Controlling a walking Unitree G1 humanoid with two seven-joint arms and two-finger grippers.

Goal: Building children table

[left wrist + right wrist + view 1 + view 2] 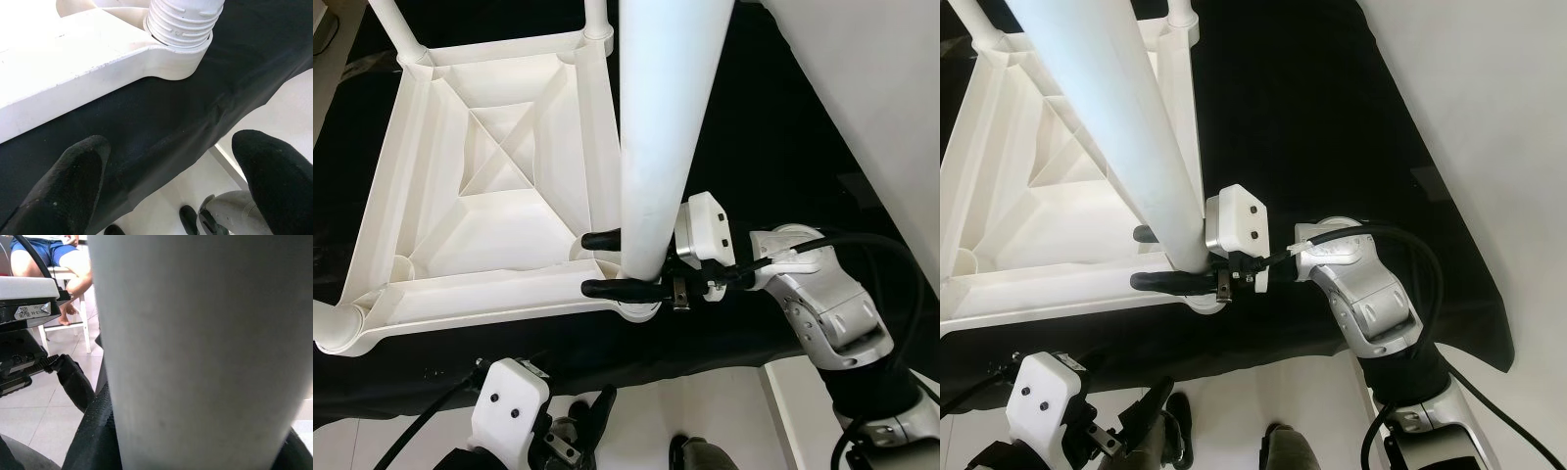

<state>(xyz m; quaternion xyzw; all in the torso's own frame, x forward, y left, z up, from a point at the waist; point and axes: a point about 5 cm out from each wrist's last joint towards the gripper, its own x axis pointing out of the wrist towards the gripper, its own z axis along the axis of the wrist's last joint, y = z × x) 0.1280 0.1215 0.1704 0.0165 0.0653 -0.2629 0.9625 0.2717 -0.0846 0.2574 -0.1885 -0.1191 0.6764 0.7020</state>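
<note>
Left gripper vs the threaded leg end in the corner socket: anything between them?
Left wrist view: black cloth and the tabletop's white edge between the open left gripper and threaded leg end.

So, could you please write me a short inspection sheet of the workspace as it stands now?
Surface: black cloth under the work.
Job's things: white plastic tabletop lies upside down; white tube leg stands upright in its near corner socket, threads showing.
Clutter: nothing seen.
Grippers: right gripper clamps the leg's base; left gripper open, low near the cloth's edge.
Cables: black cables along the right arm.
Surroundings: pale tiled floor; seated person beyond.
</note>
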